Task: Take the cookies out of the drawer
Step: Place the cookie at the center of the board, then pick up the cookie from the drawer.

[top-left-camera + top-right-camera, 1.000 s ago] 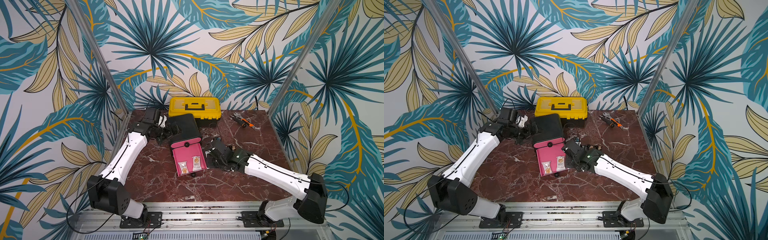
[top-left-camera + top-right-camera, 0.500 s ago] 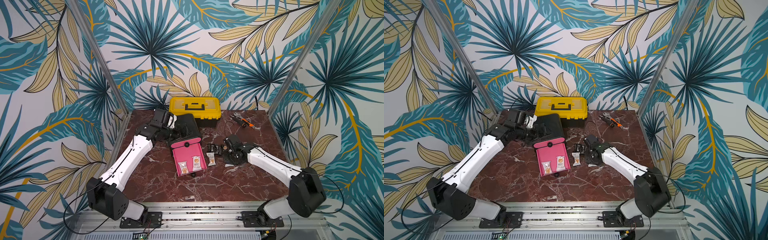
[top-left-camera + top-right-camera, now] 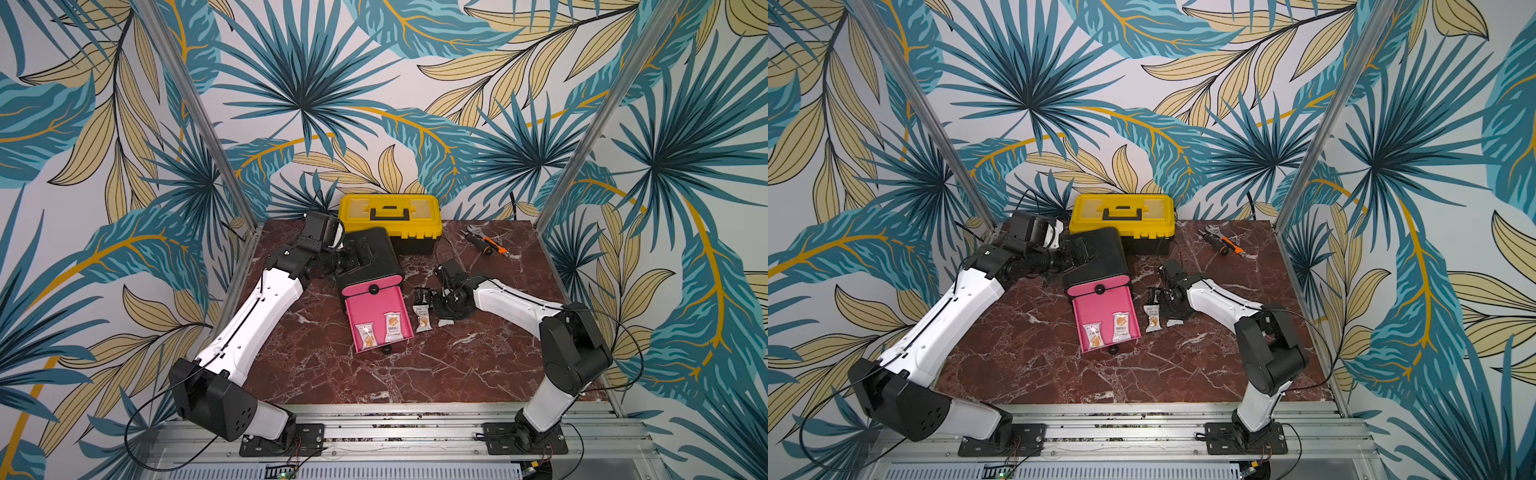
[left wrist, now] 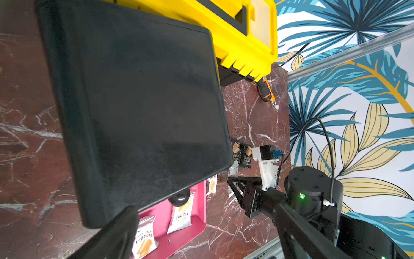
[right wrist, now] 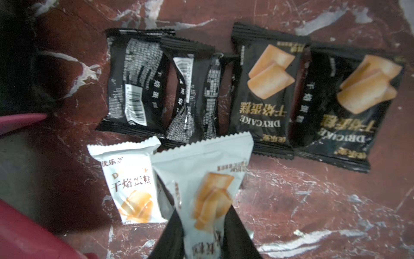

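On the red-brown marble tabletop (image 3: 415, 374), veined in white, a small cabinet (image 3: 378, 262) with a smooth matte black shell and rounded corners sits at an angle in front of a glossy yellow plastic toolbox (image 3: 390, 214). Its lower drawer (image 3: 374, 307), a shallow pink tray with a round black knob at the front, is pulled out. Two white packets (image 3: 368, 336) lie flat in it side by side near the front. They are crinkly pillow shapes with zigzag-cut ends and a tan biscuit printed on each.

Just right of the drawer, on the bare stone, four black packets (image 5: 266, 89) lie in a row, touching or overlapping. Two are face down showing barcodes and fine print, two face up showing the biscuits. A lone white packet (image 3: 422, 318) lies beside them, nearer the table's front edge.

The right gripper (image 5: 203, 209) has its two black wedge-shaped fingers drawn close together. The held white packet (image 5: 201, 161) is pinched by one end between them, its free end fanned out wide. Whether it clears the stone I can't tell.

The left gripper (image 3: 1079, 253) is over the cabinet's back left. One blurred dark finger (image 4: 112, 233) shows before the shell in the wrist view. I can't make out how far it is spread or whether it grips anything.

Orange-and-black hand tools (image 3: 486, 245) lie at the back right.
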`<action>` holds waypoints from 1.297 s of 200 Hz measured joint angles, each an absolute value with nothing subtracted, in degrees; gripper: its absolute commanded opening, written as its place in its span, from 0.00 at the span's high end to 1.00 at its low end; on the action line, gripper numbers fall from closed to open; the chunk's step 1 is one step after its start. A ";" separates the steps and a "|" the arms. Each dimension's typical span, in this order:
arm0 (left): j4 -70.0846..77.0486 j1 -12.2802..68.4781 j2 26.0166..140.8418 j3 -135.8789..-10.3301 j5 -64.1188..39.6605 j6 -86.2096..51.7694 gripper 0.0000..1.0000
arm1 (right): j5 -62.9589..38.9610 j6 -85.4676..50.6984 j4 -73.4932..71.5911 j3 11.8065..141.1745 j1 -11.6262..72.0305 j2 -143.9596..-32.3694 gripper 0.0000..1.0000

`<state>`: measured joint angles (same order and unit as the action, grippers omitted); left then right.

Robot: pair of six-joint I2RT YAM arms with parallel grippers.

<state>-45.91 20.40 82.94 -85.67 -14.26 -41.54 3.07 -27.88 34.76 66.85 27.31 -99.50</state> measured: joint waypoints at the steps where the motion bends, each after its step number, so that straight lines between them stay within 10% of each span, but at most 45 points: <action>1: -45.91 20.40 82.94 -85.67 -14.24 -41.56 0.00 | 3.05 -27.92 34.72 66.85 27.31 -99.50 0.70; 132: -46.50 13.19 85.30 -85.67 -15.73 -41.32 0.00 | 0.36 -31.73 31.18 62.74 27.70 -97.12 0.39; 259: -48.64 8.25 84.97 -83.07 -20.43 -37.98 0.00 | 5.28 -46.09 30.02 64.82 40.14 -83.18 0.38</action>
